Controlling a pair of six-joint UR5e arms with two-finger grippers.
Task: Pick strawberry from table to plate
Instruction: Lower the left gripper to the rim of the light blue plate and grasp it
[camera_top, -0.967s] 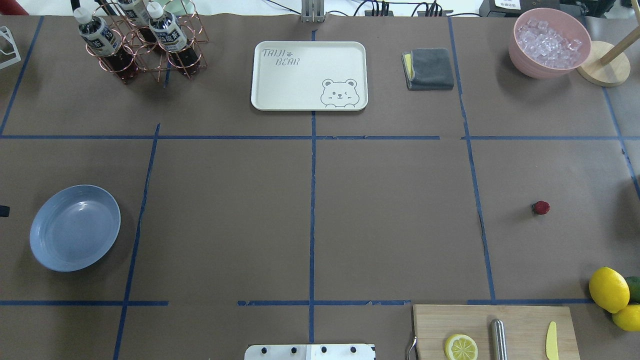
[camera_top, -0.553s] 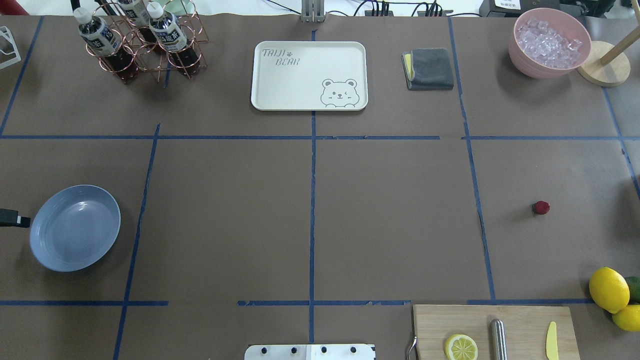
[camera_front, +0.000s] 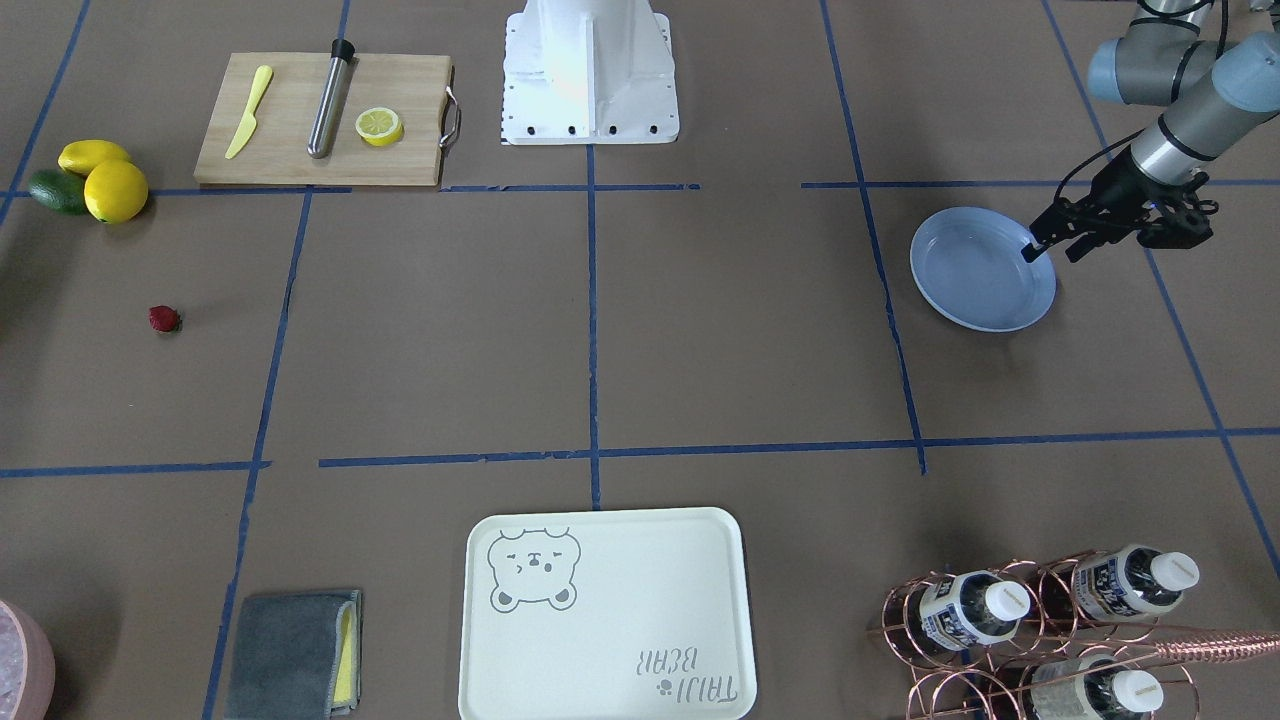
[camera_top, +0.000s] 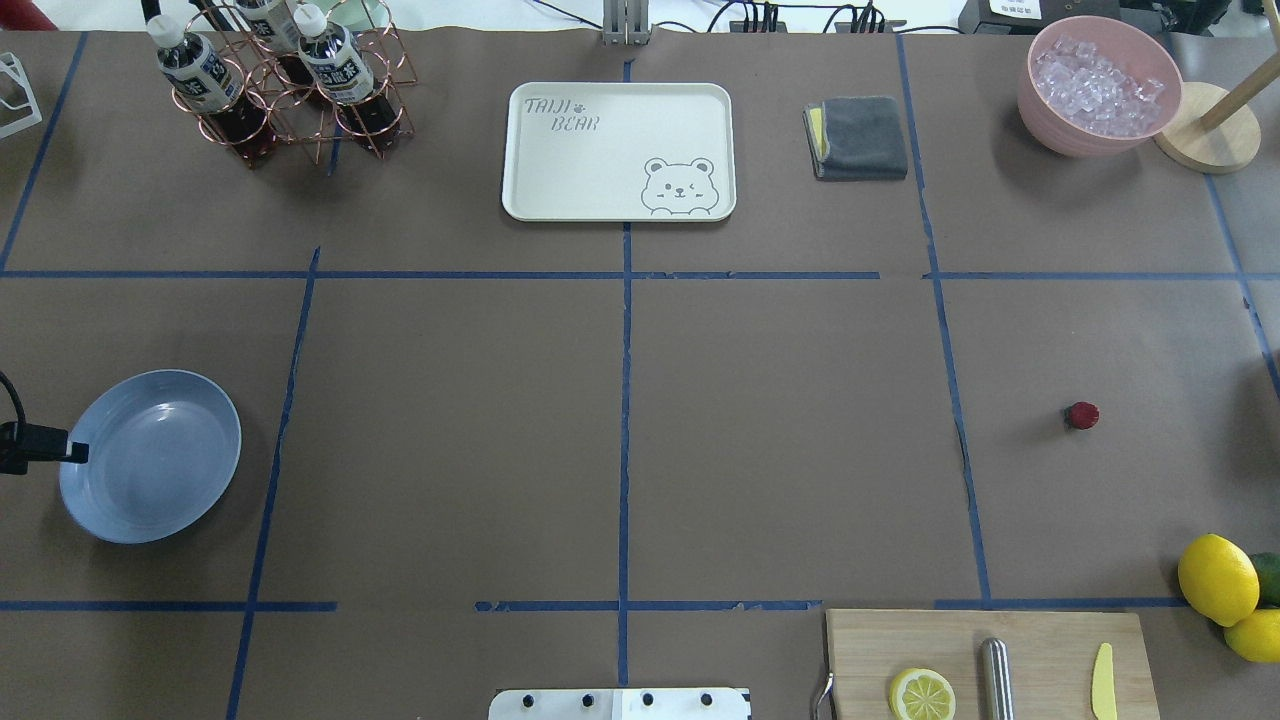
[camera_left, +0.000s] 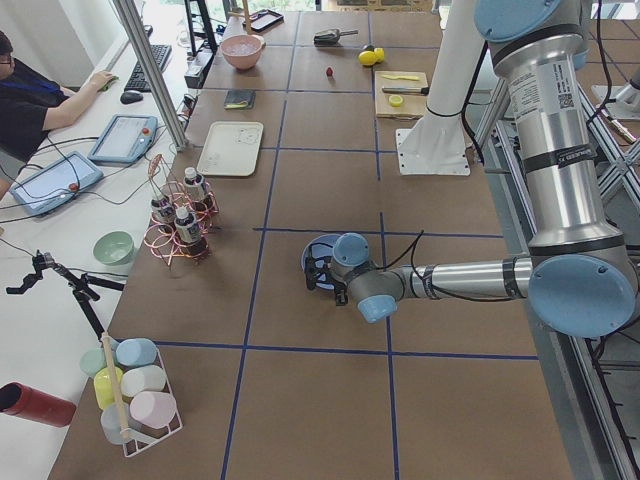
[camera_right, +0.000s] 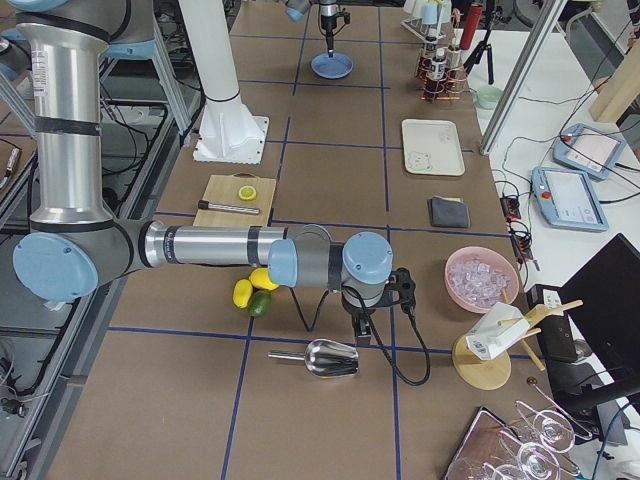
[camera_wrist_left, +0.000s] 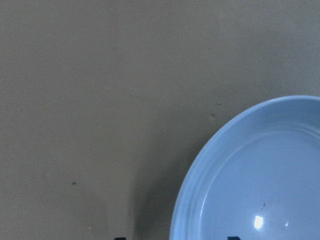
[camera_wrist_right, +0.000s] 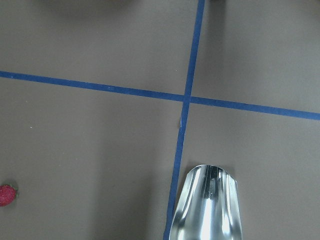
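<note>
The strawberry is a tiny dark red berry lying alone on the brown table, far to the right; it also shows at the right wrist view's lower left edge. On the far left sits the empty light-blue plate. My left gripper hovers at the plate's outer rim, its fingers apart and holding nothing. The plate's rim fills the lower right of the left wrist view. Only the exterior right view shows my right gripper, and it is open.
A cutting board with a lemon half, a steel rod and a yellow knife lies at the front right, whole lemons beside it. A metal scoop lies near the right gripper. At the back stand a bear-print tray, bottle rack, cloth and ice bowl.
My left gripper has come in from the left edge and now reaches the plate's rim. The strawberry and plate have not moved.
</note>
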